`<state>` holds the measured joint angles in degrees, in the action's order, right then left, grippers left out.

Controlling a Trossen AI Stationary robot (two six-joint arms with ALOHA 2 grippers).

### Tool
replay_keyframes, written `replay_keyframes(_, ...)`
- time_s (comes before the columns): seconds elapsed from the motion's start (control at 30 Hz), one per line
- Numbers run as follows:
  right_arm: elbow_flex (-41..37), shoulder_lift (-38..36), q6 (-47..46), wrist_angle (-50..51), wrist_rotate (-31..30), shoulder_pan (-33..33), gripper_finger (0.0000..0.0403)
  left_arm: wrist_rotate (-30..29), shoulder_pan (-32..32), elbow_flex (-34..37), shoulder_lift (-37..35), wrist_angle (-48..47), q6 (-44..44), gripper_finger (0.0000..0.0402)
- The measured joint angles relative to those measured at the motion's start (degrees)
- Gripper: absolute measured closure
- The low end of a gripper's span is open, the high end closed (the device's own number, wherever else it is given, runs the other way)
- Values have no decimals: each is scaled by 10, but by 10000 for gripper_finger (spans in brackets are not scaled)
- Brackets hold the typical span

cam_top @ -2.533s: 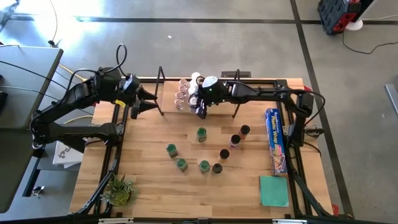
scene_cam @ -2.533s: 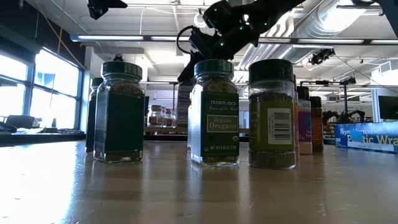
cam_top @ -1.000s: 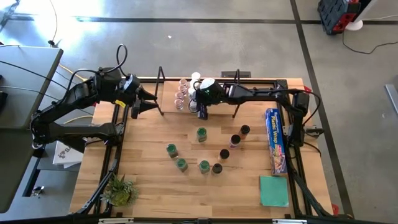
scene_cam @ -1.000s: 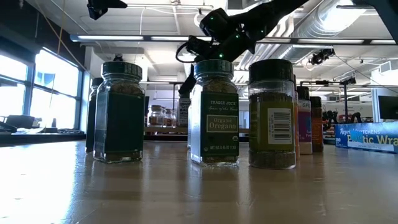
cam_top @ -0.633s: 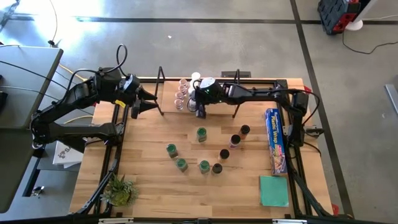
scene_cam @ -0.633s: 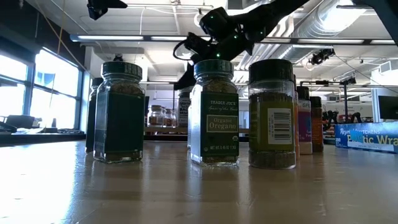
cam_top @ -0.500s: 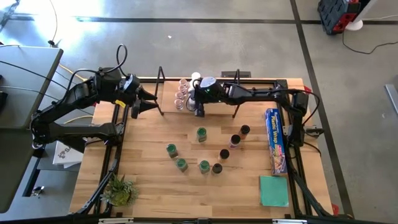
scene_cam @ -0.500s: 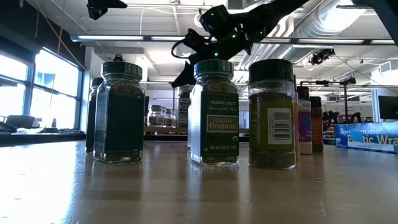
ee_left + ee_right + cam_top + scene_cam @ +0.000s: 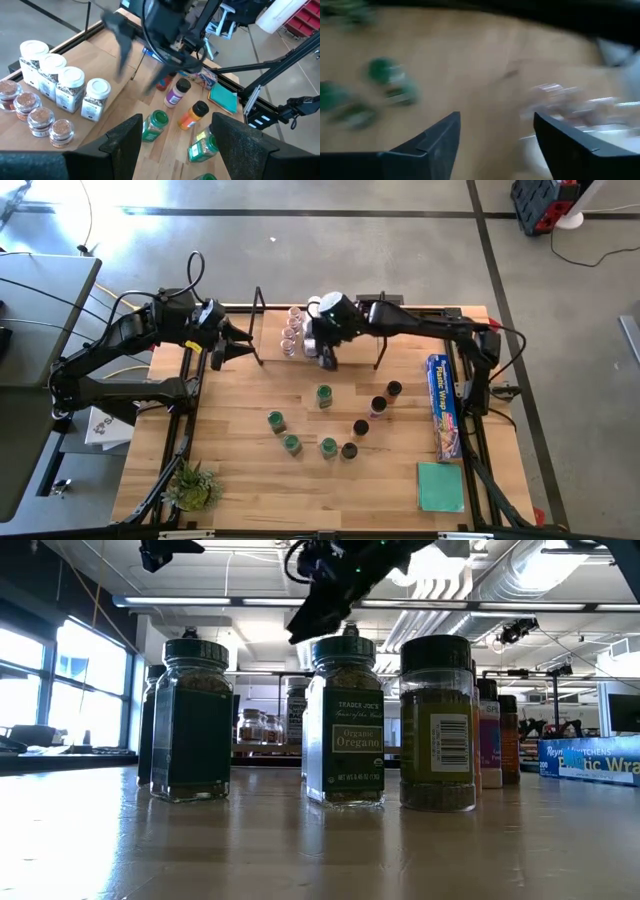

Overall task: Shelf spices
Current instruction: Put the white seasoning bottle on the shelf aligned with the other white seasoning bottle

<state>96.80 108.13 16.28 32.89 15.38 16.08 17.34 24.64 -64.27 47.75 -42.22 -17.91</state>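
Spice jars with white tops and pinkish tops stand in rows on the shelf at the table's far edge; the pinkish ones also show from above. Several green-topped and black-topped jars stand on their bases on the table's middle. My right gripper hovers open over the shelf beside the white-topped jars, blurred in the left wrist view and high up in the low view; nothing is between its fingers. My left gripper waits open left of the shelf.
A long blue plastic-wrap box lies along the right edge, with a flat teal square nearer. A small plant sits at the near left corner. The low view has three green-topped jars close to the camera. Bare wood lies left of the jars.
My right gripper has risen from just above the shelf beside the white-topped jars, climbing well clear of them in the low view and swinging as it goes. The jars on the shelf and table have stayed where they were.
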Motion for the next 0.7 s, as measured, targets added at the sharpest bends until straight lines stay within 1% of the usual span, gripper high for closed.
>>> replay_keyframes(0.03, -5, 1, -7, 14, 25, 0, 171, 0, 0, 0, 0, 0, 0, 167)
replay_keyframes(0.1, -26, 2, -9, 39, 31, 0, 203, 0, 0, 0, 0, 0, 0, 167)
replay_keyframes(0.17, -44, 3, -13, 54, 14, 0, 242, 0, 0, 0, 0, 0, 3, 167)
replay_keyframes(0.27, -78, 3, -35, 39, -10, 0, 299, 0, 0, 0, 0, 0, 10, 167)
replay_keyframes(0.37, -107, 3, -53, 16, -37, 0, 338, 0, 0, 0, 0, 0, 16, 167)
replay_keyframes(0.5, -133, 3, -79, -34, -68, 0, 360, 0, 0, 0, 0, 0, 20, 167)
replay_keyframes(0.7, -151, 3, -116, -103, -77, 0, 364, 0, 0, 0, 0, 0, 20, 167)
